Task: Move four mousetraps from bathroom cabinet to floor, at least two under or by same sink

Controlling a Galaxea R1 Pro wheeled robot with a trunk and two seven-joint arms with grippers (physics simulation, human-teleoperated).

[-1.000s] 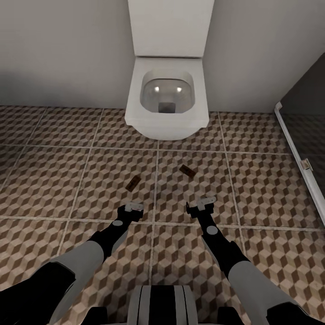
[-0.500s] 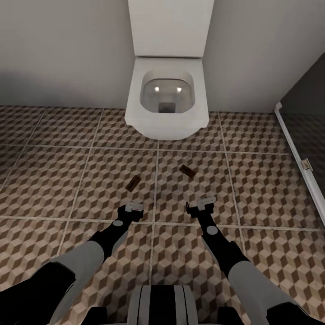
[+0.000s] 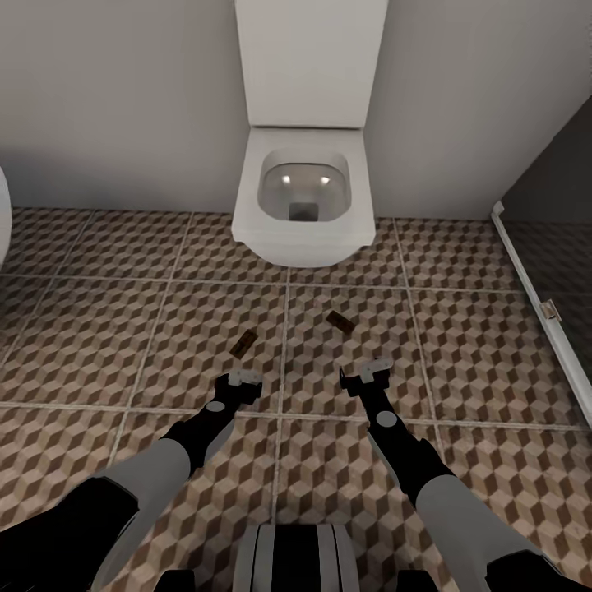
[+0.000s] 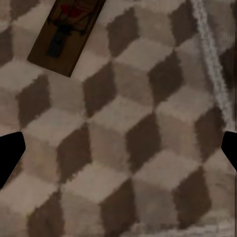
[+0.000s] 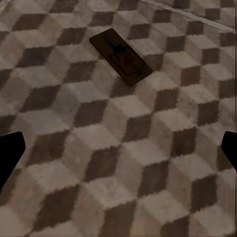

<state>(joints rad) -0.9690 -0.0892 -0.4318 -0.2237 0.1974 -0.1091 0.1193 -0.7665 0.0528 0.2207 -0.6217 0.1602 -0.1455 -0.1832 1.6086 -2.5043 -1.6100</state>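
Two mousetraps lie flat on the cube-patterned bathroom floor (image 3: 123, 329) in front of the toilet. One mousetrap (image 3: 243, 342) rests just ahead of my left gripper (image 3: 244, 379); the left wrist view shows that mousetrap (image 4: 66, 34) with its red mark, beyond the fingertips (image 4: 10, 153). The other mousetrap (image 3: 340, 321) lies ahead of my right gripper (image 3: 367, 374); in the right wrist view the same mousetrap (image 5: 121, 57) is a short way off. Both grippers hover low over the tiles, open and empty. The cabinet and sink are out of view.
A white toilet (image 3: 302, 193) stands against the grey wall straight ahead. A dark glass shower panel with a white frame (image 3: 534, 292) runs along the right. A white curved edge (image 3: 3, 218) shows at the far left. Open tiles lie on both sides.
The whole head view has shifted: the toilet and both traps sit slightly lower and farther away, so the camera moved up. Both grippers hold the same pose.
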